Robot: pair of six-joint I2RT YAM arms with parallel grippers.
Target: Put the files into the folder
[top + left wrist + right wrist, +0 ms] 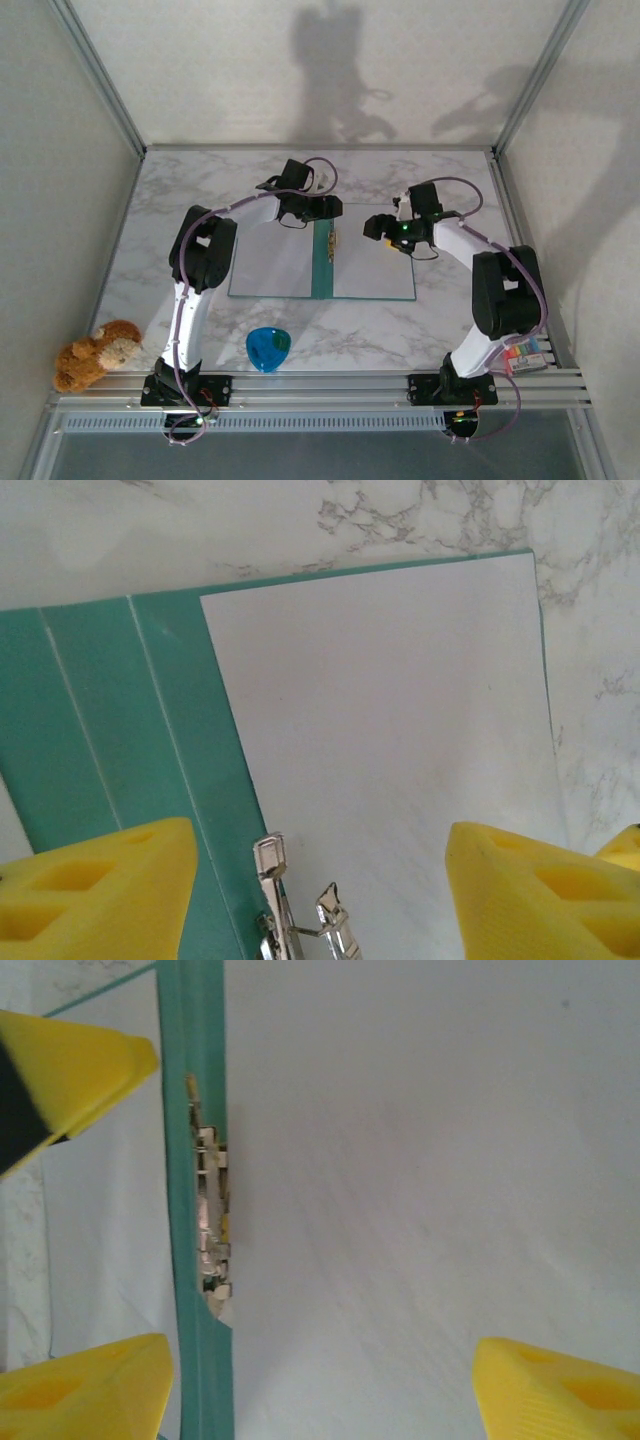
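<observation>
A: Currently the teal folder (321, 268) is lying open and flat mid-way across the marble tabletop (200, 180), with its spine strip running away from the arm bases.
B: Noted. Files?
A: The files (390, 750) are lying flat inside the folder, one long edge running beside the spine and a teal border showing along two sides. A metal clip (285, 900) is sitting on the spine at the files' edge.
B: Grippers?
A: The left gripper (315, 830) is hanging over the files, jaws standing well apart and gripping nothing. The right gripper (320, 1360) is hanging over the files right of the spine, jaws likewise spread with nothing between them.
B: Surroundings?
A: A blue cup (268, 348) is sitting near the front edge, apart from the folder. A plush toy (95, 352) is lying by the near left corner.
</observation>
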